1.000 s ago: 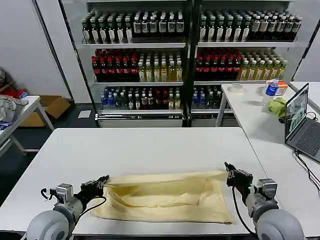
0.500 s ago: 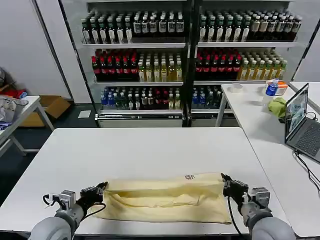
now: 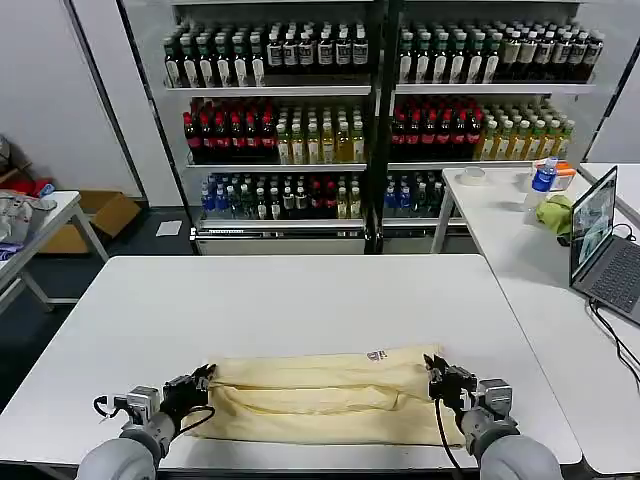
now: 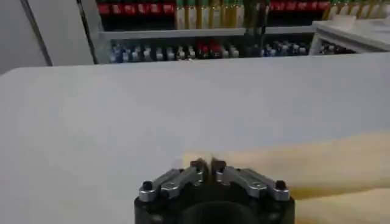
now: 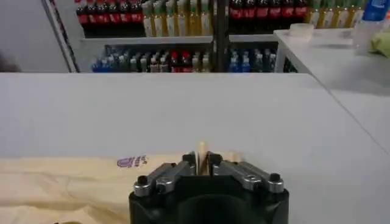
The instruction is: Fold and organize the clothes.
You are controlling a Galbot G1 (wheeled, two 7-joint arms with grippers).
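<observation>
The clothes are one pale cream-yellow garment [image 3: 320, 395], lying as a long folded band near the front edge of the white table [image 3: 300, 300], its neck label [image 3: 377, 355] on the far edge. My left gripper [image 3: 207, 375] is shut on the band's left far corner. My right gripper [image 3: 432, 365] is shut on the right far corner. In the left wrist view the gripper [image 4: 207, 165] pinches the yellow cloth [image 4: 317, 161]. In the right wrist view the gripper [image 5: 202, 159] clamps a thin cloth edge, with the garment [image 5: 67, 179] and printed label [image 5: 131, 161] alongside.
Shelves of bottles [image 3: 370, 110] stand behind the table. A second table [image 3: 540, 260] on the right carries a laptop [image 3: 600, 240], a green cloth [image 3: 555, 213] and a blue-capped bottle [image 3: 543, 176]. A side table [image 3: 30, 235] stands at the left. The far half of my table is bare.
Both grippers have pulled back toward the table's front edge with the garment's far corners, laying the top edge over the lower layer. The band is narrower and the label now shows.
</observation>
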